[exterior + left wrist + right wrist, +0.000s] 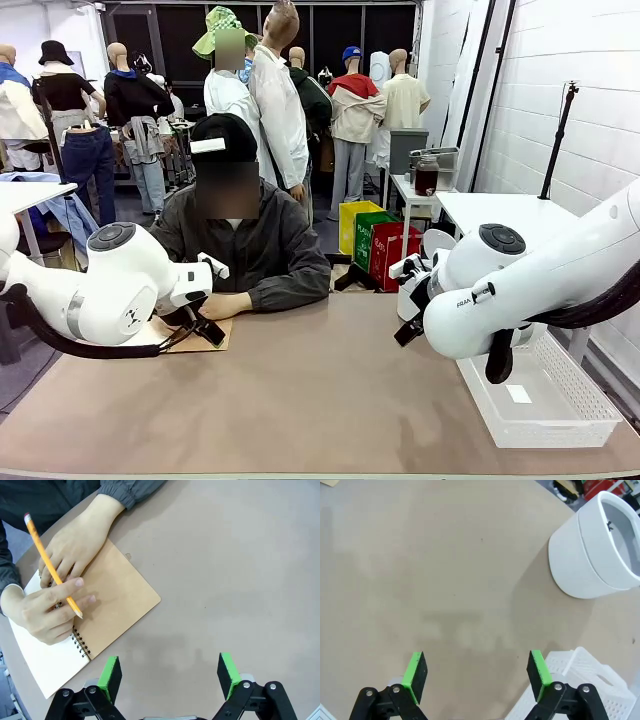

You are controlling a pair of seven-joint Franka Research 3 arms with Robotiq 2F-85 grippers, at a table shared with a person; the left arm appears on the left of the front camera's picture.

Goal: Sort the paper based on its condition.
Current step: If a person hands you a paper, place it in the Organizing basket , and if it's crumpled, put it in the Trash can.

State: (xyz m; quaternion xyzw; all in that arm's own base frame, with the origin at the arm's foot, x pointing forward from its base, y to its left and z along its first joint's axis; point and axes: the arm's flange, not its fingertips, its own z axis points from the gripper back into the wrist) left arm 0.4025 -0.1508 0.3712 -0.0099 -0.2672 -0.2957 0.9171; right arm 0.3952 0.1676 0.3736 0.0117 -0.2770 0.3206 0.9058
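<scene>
Left wrist view: hands (46, 611) partly cover notebook (122, 592); left end effector (170, 674), right end effector (477, 672) spread.

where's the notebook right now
In the left wrist view the notebook lies open on the table at picture left, under the person's hands and pencil; from the front it sits on the robot's left.

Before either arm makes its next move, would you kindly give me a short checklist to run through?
1. Left gripper open and empty: ok.
2. Right gripper open and empty: ok.
3. Handover ready: not ok; the person's hand holds a pencil on the open spiral notebook.
4. Table bare beneath both grippers: ok.
5. White bin upright, open-topped: ok.
6. White basket beside the right arm, probably reachable: ok.
</scene>
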